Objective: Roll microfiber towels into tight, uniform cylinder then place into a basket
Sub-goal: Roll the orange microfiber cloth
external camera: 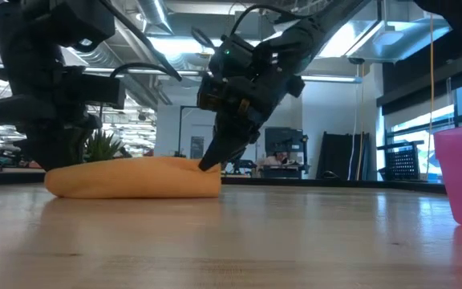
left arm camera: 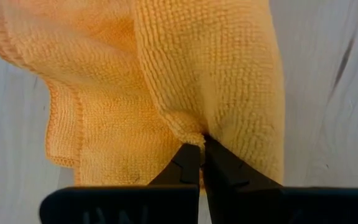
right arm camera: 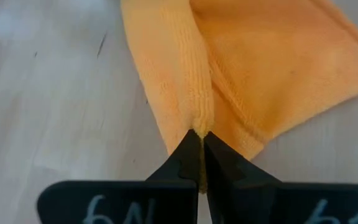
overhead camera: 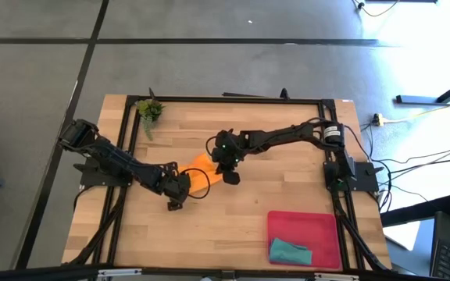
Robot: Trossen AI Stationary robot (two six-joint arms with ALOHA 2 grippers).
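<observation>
Frame centre: left gripper point(overhead camera: 180, 190) and right gripper point(overhead camera: 229, 173) each have jaws closed, pinching the orange towel point(overhead camera: 201, 173), likely to tension its fold for rolling. Teal towel point(overhead camera: 290, 251) lies in the basket point(overhead camera: 303, 222), lower right.

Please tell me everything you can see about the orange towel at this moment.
The orange towel is a soft microfiber cloth with a fine looped weave and a stitched hem. It lies partly folded over itself on the wooden table, near the middle, forming a low, loose mound rather than a tight cylinder. The left gripper pinches a fold at one side; the right gripper pinches a ridge of cloth at the opposite side. It is outside the pink basket.
</observation>
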